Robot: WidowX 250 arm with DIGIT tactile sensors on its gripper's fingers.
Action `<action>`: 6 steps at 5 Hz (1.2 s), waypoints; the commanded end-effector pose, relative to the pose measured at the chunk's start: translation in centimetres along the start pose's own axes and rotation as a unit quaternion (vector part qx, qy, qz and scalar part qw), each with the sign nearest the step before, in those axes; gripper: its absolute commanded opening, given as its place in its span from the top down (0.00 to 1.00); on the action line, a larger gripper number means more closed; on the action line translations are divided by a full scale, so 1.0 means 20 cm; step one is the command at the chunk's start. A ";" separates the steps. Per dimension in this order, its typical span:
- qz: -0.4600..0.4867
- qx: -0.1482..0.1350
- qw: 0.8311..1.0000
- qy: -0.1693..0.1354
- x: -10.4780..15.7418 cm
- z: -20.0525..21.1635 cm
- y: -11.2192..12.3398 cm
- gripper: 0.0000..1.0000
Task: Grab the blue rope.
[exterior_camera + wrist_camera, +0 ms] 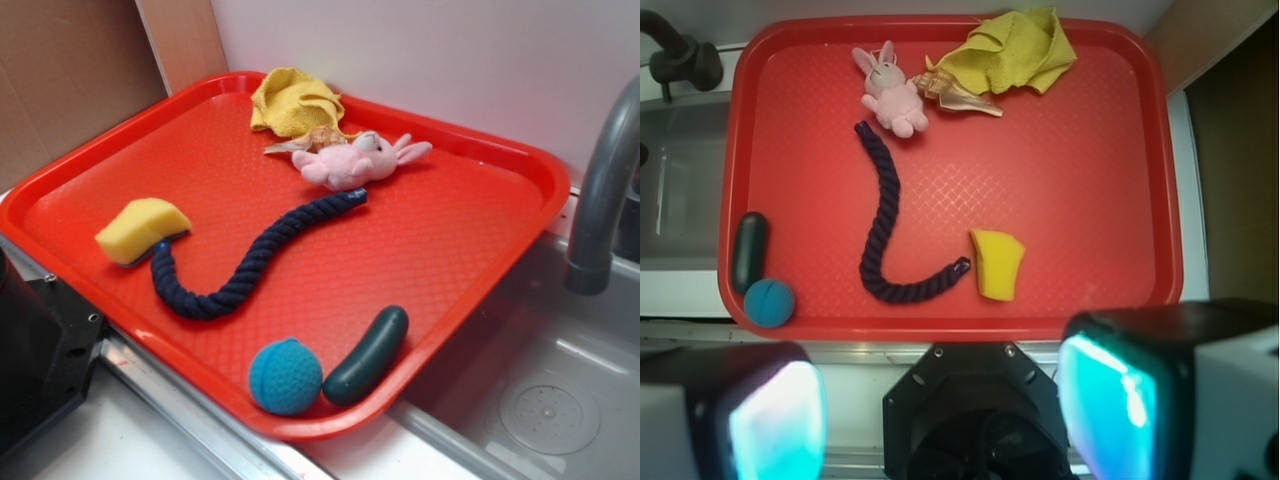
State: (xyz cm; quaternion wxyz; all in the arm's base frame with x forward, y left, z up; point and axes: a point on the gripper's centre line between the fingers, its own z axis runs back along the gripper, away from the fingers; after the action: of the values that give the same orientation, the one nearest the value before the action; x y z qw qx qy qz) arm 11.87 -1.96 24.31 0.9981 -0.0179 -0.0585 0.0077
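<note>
Fingers (940,420) spread wide and empty, I hang high over the red tray (1070,170) to frame the blue rope (883,200), which snakes from the pink bunny (892,95) to the yellow sponge (997,264).

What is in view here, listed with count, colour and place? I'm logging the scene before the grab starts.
tray: one, red, beside the sink
blue rope: one, dark navy, curved across the tray's middle
sponge: one, yellow, at one rope end
plush bunny: one, pink, at the other rope end
cloth: one, yellow, far tray corner
shell: one, tan, between cloth and bunny
ball: one, light blue, near tray edge
cucumber toy: one, dark green, beside the ball
faucet: one, grey, over the sink
gripper: one, fingers apart, above the tray's edge
</note>
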 end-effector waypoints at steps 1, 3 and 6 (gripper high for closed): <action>0.000 0.000 1.000 0.000 0.00 0.00 0.00 0.00; 0.001 -0.047 0.998 0.047 0.29 -0.51 -0.16 0.00; -0.033 -0.004 0.999 0.024 0.27 -0.94 -0.12 0.00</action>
State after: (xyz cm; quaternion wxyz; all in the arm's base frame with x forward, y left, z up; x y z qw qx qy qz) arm 19.16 -4.78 5.84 0.9994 -0.0180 -0.0200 -0.0237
